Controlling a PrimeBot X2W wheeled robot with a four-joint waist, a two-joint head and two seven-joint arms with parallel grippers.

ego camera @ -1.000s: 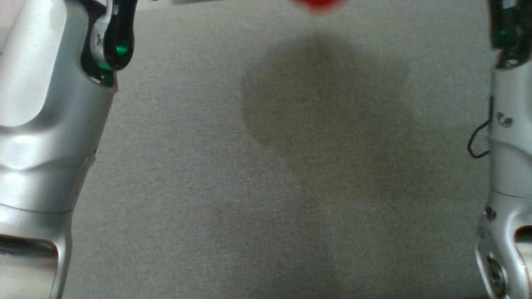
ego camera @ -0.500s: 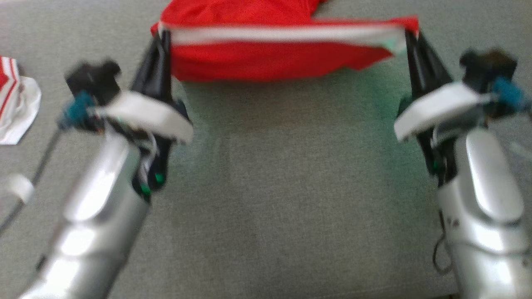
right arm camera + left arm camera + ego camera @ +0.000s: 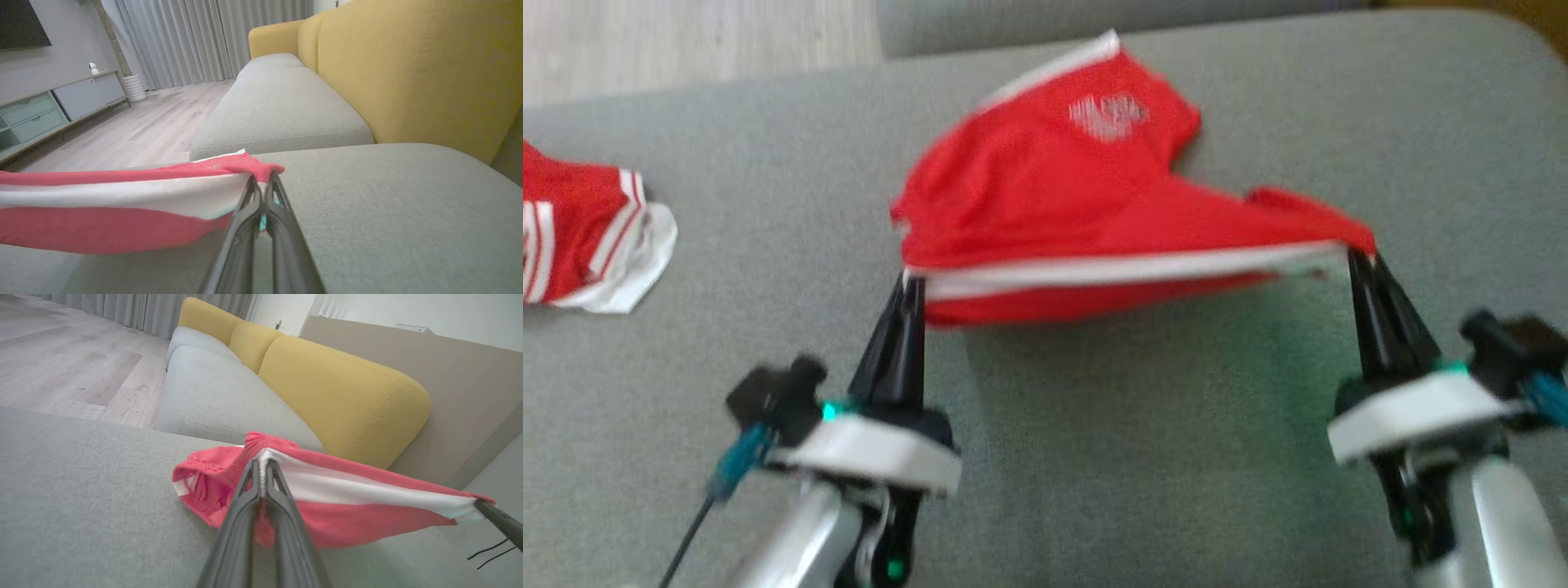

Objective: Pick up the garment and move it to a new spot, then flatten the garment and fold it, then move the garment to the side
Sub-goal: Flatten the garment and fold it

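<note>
On a broad grey sofa cushion (image 3: 1094, 457), red shorts (image 3: 1045, 188) with a white stripe hang stretched between two hands, both pinched closed. The left hand (image 3: 908, 282) clamps one end of the striped edge and the right hand (image 3: 1356, 257) the other. Bare cushion lies open beneath the fabric, and a second red-and-white garment (image 3: 580, 237) sits well apart near the left edge.
</note>
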